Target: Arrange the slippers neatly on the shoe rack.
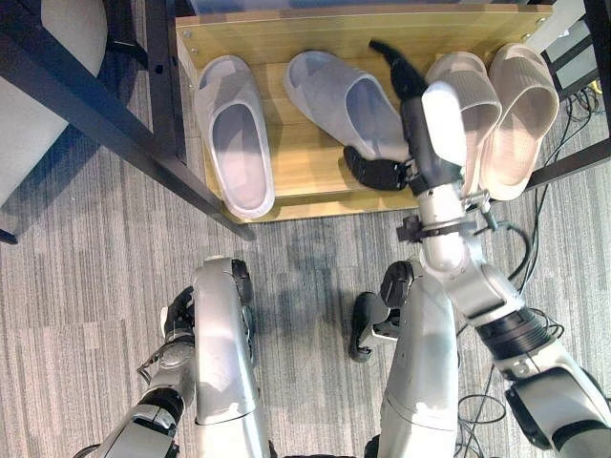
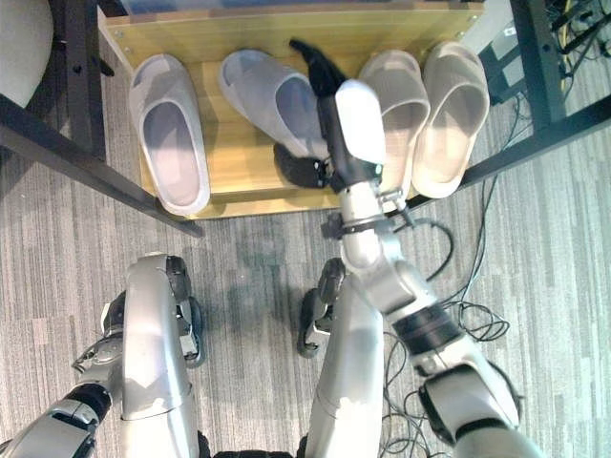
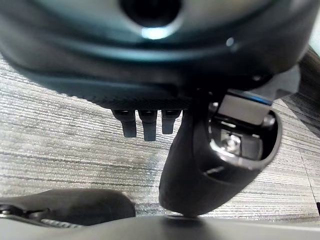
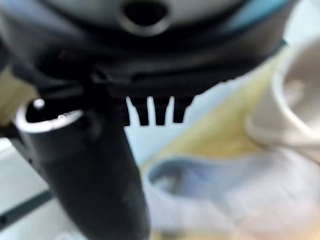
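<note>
From my remote station I look down on the wooden shoe rack (image 1: 286, 43), which carries four slippers in a row: one pale grey slipper (image 1: 236, 134) lying straight at the robot's left, a second grey slipper (image 1: 346, 103) skewed at an angle beside it, and a beige pair (image 1: 506, 110) side by side at the right. The right hand (image 1: 412, 114) reaches over the rack between the skewed grey slipper and the beige pair, its fingers extended and relaxed, with its thumb (image 1: 374, 172) near that slipper's heel at the front edge; I cannot tell whether it touches the slipper, and it grips nothing. The left hand (image 3: 150, 122) hangs low over the striped grey carpet (image 1: 95, 286), well apart from the rack, fingers straight and empty. I judge the crooked grey slipper is the one left to square up. The risk I see: its heel sits close to the rack's front edge, so a push from the hand could slide it off onto the carpet, or a sweep to the right could knock the beige pair out of line.
</note>
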